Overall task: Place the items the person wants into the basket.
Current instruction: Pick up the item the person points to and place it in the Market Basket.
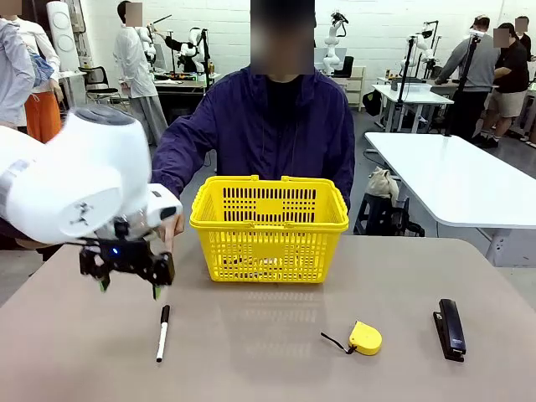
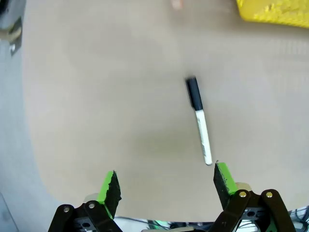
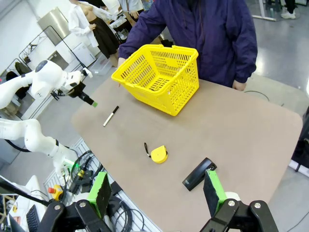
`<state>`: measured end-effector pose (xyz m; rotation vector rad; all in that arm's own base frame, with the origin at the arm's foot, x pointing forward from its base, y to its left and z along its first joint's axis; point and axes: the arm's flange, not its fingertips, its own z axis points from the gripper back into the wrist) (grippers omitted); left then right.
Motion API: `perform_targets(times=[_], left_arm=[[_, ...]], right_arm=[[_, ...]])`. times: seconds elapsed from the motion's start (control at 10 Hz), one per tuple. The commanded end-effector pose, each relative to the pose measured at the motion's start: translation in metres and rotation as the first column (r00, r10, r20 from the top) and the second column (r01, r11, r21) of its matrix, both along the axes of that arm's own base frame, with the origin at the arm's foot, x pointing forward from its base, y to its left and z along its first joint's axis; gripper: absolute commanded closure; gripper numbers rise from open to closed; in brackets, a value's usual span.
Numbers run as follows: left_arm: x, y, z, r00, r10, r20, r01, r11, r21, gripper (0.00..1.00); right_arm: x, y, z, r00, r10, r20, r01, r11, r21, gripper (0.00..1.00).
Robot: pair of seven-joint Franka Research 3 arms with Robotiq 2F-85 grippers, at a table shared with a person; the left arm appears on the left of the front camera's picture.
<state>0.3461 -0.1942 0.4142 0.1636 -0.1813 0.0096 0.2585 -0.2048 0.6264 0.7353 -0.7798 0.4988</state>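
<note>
Lying on the tan table (image 1: 276, 352), the white marker (image 1: 162, 332) with its black cap is seen in the front view just below and right of the left gripper (image 1: 128, 287), which hangs above the tabletop with its green-padded fingers spread and nothing between them. The left wrist view gives what the front view cannot: the marker (image 2: 199, 121) is shown from above, cap end pointing away, its white tip just beside one green pad, not between the two. A corner of the yellow basket (image 2: 273, 12) is caught at that picture's top edge. The right gripper (image 3: 157, 193) is seen in its own wrist view, held high over the table's near edge with its jaws wide apart and empty (the far-off left arm also appears there, above the marker (image 3: 110, 116)).

The basket (image 1: 269, 226) stands upright at the far middle of the table, directly in front of the person (image 1: 268, 126) in the dark jacket, whose hand (image 1: 169, 228) rests at the table edge left of it. Something dark is glimpsed through the lattice at the bottom, but it cannot be made out. A yellow tape measure (image 1: 365, 337) and a black stapler (image 1: 450, 329) lie well apart from the marker, on the right side. Behind, white tables and other people are seen in a workshop room.
</note>
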Motion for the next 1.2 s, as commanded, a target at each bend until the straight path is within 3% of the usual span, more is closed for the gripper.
perform_targets(times=[0.0,0.4,0.7,1.1], left_arm=[[0.002,-0.018,-0.018,1.0,0.018,0.019,-0.018,1.0,-0.019,0.0],[0.01,-0.011,-0.062,0.999,0.011,0.045,-0.004,0.988,-0.152,0.0],[0.021,-0.006,-0.079,0.995,0.094,0.017,-0.089,0.977,-0.196,0.0],[0.032,-0.002,-0.086,0.993,0.111,-0.03,-0.115,0.969,-0.218,0.0]], right_arm=[[0.001,0.001,-0.001,1.0,0.007,0.026,-0.008,1.0,0.024,0.0],[0.001,0.001,-0.001,1.0,0.007,0.026,-0.008,1.0,0.024,0.0],[0.001,0.001,-0.001,1.0,0.007,0.026,-0.008,1.0,0.024,0.0],[0.001,0.001,-0.001,1.0,0.007,0.026,-0.008,1.0,0.024,0.0]])
